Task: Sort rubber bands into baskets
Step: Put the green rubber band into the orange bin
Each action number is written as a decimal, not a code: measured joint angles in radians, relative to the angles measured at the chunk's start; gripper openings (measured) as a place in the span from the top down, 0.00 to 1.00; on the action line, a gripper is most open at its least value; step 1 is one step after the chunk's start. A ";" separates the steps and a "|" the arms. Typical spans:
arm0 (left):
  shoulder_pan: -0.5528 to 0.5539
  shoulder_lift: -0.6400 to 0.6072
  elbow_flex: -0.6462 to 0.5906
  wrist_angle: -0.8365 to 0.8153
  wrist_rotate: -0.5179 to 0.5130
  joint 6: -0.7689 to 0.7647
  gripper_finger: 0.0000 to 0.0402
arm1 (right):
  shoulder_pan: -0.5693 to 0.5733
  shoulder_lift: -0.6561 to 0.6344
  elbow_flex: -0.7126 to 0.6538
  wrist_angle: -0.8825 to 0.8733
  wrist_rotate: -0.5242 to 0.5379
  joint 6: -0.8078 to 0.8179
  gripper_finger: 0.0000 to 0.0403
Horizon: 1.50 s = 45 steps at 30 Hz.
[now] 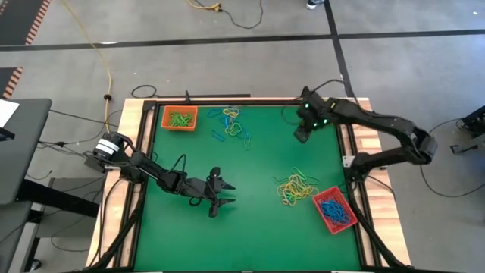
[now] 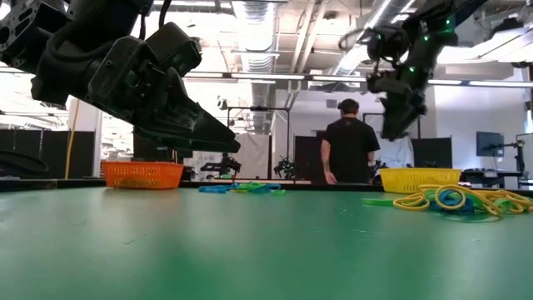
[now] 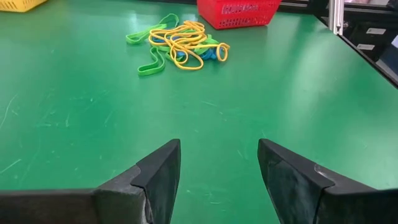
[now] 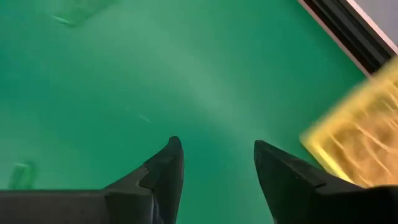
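High view, left tool [image 1: 221,196] low, open

A robotics lab or workshop: beyond the green table [image 2: 250,242] runs a big hall with exposed ceiling pipes [image 2: 275,25] and strip lights. A person [image 2: 350,146] stands among equipment racks, and cables [image 1: 106,68] trail across the grey floor.

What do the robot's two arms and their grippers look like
Both arms are dark, jointed and slim, with black cables along them. The left arm has a silvery round base joint; its left gripper ends in two dark wedge-shaped fingers. The right gripper looks alike, with small green lights glowing on its wrist.
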 joint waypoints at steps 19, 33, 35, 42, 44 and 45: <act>0.000 0.000 0.000 -0.002 -0.011 0.008 0.49 | 0.533 0.115 0.000 0.385 0.130 0.077 0.45; 0.000 -0.004 0.000 -0.096 -0.261 -0.022 0.49 | 0.513 0.532 0.017 0.868 0.198 0.087 0.45; 0.001 -0.027 0.000 -0.162 -0.330 -0.040 0.49 | 0.490 0.563 0.035 0.875 0.198 0.100 0.45; 0.003 -0.204 0.000 -0.437 -0.517 -0.072 0.49 | 0.438 0.623 0.070 0.897 0.197 0.086 0.45; 0.004 -0.276 0.000 -0.513 -0.559 -0.072 0.49 | 0.432 0.623 0.072 0.903 0.198 0.077 0.45; 0.004 -0.316 0.000 -0.555 -0.576 -0.073 0.49 | 0.432 0.623 0.072 0.908 0.198 0.072 0.45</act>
